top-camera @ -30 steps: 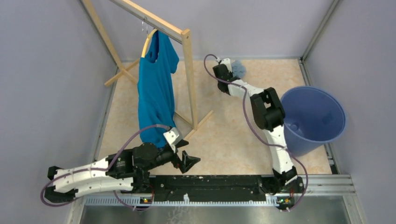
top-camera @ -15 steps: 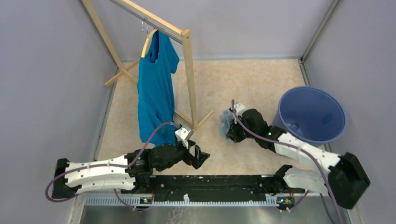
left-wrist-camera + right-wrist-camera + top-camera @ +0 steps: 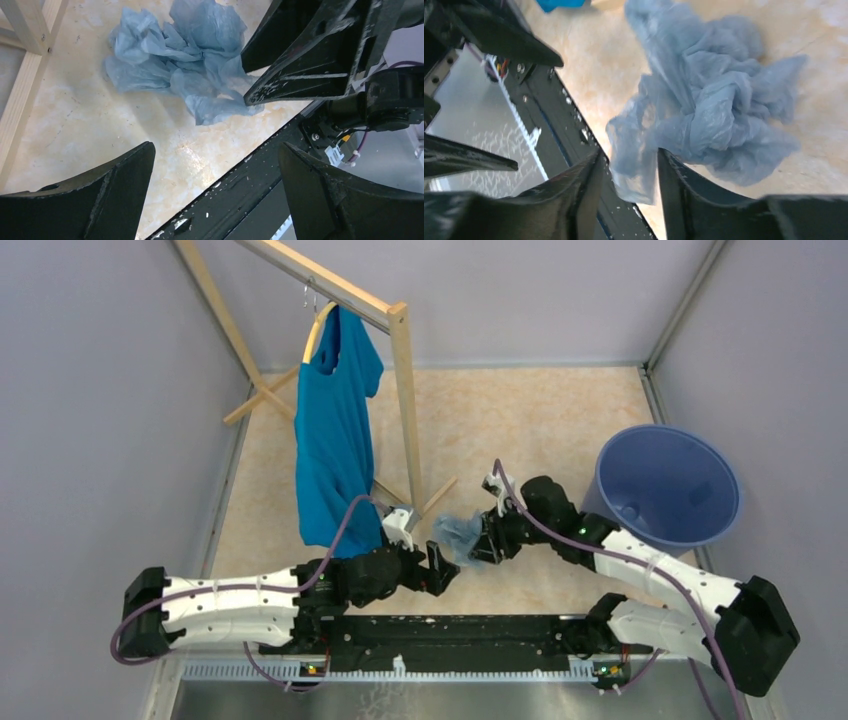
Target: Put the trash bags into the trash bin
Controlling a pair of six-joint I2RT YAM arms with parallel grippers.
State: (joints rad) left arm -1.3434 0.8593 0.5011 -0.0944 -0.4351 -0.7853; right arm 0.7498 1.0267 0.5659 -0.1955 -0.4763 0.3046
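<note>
- A crumpled, filmy trash bag [image 3: 180, 55] hangs above the counter [image 3: 75, 130], near a wooden post [image 3: 25, 75].
- The right end effector [image 3: 246, 85] has its tips at the bag's edge.
- The left end effector [image 3: 216, 150] gapes wide, well short of the bag.

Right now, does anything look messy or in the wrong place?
Yes. The trash bag hangs crumpled above the table, between the opening jaws of the right gripper, well away from the trash bin. Nothing else stands out.

From above you cannot read the grip of the right claw [image 3: 478, 540], its tips buried in the trash bag [image 3: 458, 533], which both wrist views crop at the top.
</note>
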